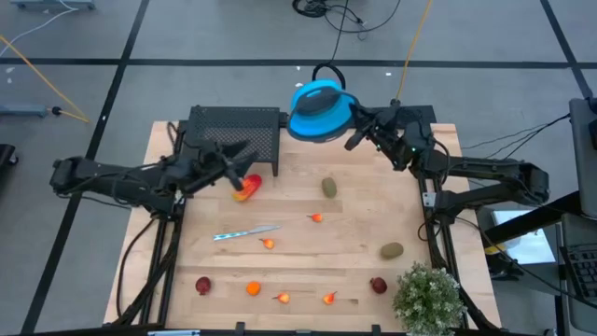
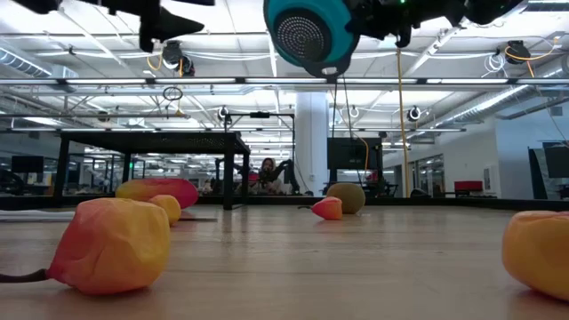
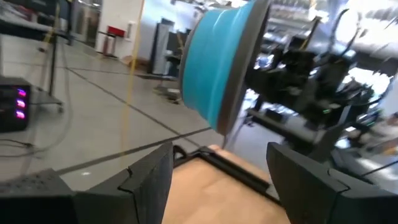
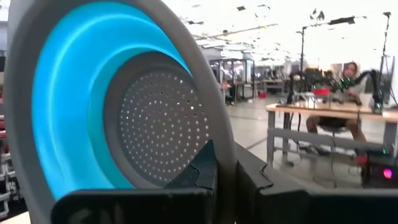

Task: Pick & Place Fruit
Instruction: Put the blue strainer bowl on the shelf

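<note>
The fingers of the right gripper (image 1: 356,132) are clamped on the rim of the round blue perforated colander (image 1: 318,110), held above the table's far edge. The left gripper (image 1: 239,169) is open above the larger orange-red fruit (image 1: 247,188). This fruit looks light, smooth and rather soft; grip its middle gently.

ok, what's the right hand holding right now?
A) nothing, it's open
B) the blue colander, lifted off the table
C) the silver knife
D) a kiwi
B. The right hand is shut on the rim of the blue colander, and the low view shows the colander hanging in the air above the table.
</note>
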Tool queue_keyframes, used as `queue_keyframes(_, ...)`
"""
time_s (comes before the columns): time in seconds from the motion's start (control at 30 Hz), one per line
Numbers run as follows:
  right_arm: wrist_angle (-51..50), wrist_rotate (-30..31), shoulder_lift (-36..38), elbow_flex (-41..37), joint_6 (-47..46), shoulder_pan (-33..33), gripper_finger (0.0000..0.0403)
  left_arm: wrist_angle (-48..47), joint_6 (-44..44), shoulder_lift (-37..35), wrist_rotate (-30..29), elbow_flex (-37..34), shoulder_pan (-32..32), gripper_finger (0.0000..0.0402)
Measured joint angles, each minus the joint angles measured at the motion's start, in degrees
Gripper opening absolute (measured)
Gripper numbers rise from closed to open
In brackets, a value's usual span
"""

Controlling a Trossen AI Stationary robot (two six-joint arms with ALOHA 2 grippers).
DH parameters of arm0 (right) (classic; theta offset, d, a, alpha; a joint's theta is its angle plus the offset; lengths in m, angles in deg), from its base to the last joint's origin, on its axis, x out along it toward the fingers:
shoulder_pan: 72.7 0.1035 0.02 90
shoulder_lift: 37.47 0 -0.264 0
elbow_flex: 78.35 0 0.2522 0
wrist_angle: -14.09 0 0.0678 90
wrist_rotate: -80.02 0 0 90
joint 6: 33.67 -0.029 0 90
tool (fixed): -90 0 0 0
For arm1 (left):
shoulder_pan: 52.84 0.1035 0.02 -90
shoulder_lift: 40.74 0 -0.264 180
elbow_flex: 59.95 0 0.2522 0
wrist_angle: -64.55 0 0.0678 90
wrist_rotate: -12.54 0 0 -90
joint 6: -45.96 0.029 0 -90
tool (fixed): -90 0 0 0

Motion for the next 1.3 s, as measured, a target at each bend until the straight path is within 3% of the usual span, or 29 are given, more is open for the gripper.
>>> queue_keyframes(0.27, 1.69, 6.36, -0.38, 0.02, 2.28, 1.56, 0.0011, 0.04, 5.99, 12.67, -6.58, 9.84, -0.02, 0.0255)
queue_keyframes(0.67, 2.76, 6.41, -0.4, 0.02, 3.87, 1.79, 0.001, 0.18, 13.98, 26.29, -16.52, 23.02, 0.13, 0.0255)
queue_keyframes(0.93, 2.83, 6.25, -0.4, 0.02, 3.87, 2.6, 0.001, 0.14, 14.35, 30.79, -16.72, 27.67, 1.87, 0.0255)
queue_keyframes(1.3, 2.95, 6.23, -1.66, 0.02, 3.75, 5.23, 0.001, 0.24, 11.86, 31.04, -16.27, 27.99, 3.97, 0.0255)
